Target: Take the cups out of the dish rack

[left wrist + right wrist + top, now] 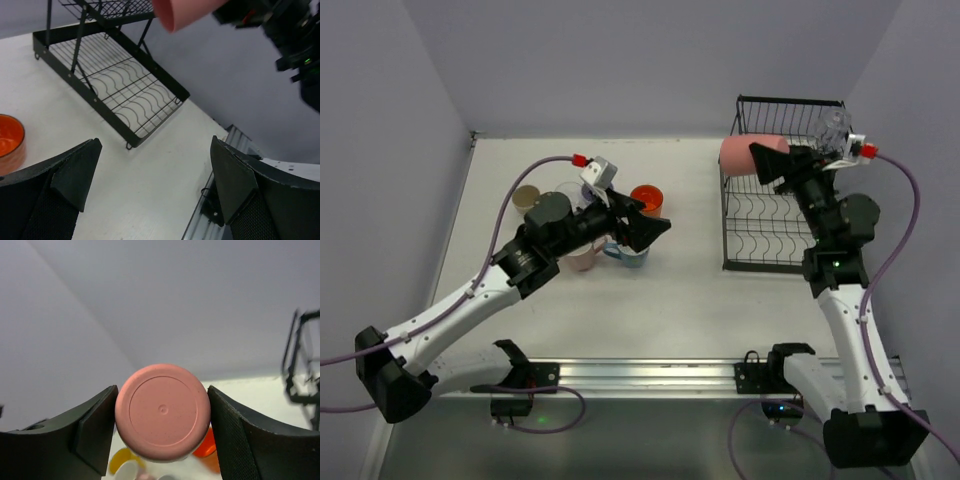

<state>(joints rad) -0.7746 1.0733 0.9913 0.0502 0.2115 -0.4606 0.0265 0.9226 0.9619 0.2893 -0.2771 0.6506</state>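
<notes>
The right hand is clamped on a salmon cup, one finger on each side of its wall. In the right wrist view the cup's round base faces the camera and fills the gap between the two fingers. The cup lies on its side in the air. In the top view its mouth points to 9 o'clock and it hangs over the left edge of the rack.

The rack stands at about 2 o'clock on the table, close to the back and right walls. Its raised shelf sits at the rack's 12 o'clock end, partly hidden by the right wrist. The slotted tray shows its wavy wires in the left wrist view.

The left hand is spread wide with nothing between its fingers. It points to 3 o'clock above a cluster of cups left of the table's middle.

- An orange cup stands at 12 o'clock from the hand.
- A blue cup stands at 7 o'clock from the hand, partly under the arm.
- A pale pink cup is just beside the blue one, at its 9 o'clock.
- A beige cup is at the cluster's 10 o'clock end.

The arm partly hides the other cups in the cluster, a clear one and a purple one.
</notes>
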